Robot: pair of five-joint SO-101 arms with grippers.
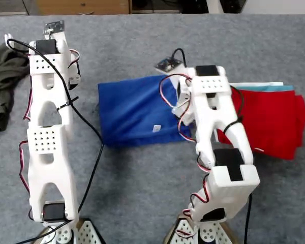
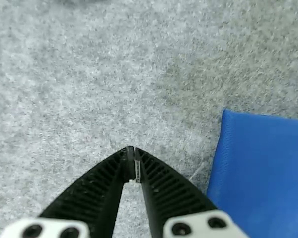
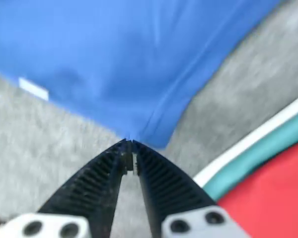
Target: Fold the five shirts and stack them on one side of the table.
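blue shirt (image 1: 132, 112), red shirt (image 1: 272, 122), teal shirt (image 3: 258, 158), olive shirt (image 1: 2, 84), grey table (image 1: 142, 193)

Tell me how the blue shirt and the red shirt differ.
The blue shirt lies near the middle of the table; the red shirt sits to the right. The blue shirt rests on the table itself; the red shirt tops a stack, a teal edge and a white edge showing beneath. Both are folded flat.

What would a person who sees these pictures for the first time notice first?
The bright blue shirt lies folded at the table's middle, the shut right gripper at its corner. A red shirt tops a stack at the right side; a dark green shirt lies crumpled at the left edge.
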